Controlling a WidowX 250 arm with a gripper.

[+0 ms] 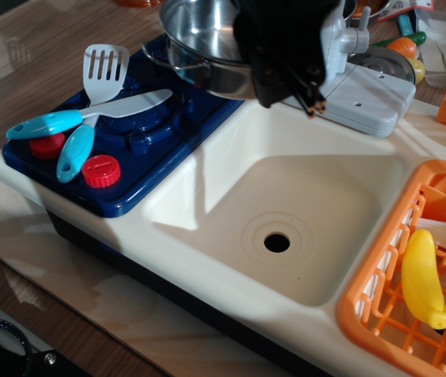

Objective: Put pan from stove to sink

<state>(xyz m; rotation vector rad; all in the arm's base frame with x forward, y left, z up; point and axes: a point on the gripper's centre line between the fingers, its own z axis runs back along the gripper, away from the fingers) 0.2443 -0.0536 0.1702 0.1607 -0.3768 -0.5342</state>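
The shiny steel pan (203, 43) hangs in the air, tilted, above the right edge of the dark blue stove (140, 129) and the sink's far left corner. My black gripper (286, 75) is shut on the pan's right rim and covers that side of it. The cream-white sink (286, 212) with its round black drain (276, 242) lies below and in front of the pan. Nothing lies in the basin.
A grey and blue spatula (101, 75) and a knife (89, 116) lie on the stove's front burner, by two red knobs (100, 170). A grey faucet (356, 86) stands behind the sink. An orange dish rack (411, 283) holds a yellow banana at right.
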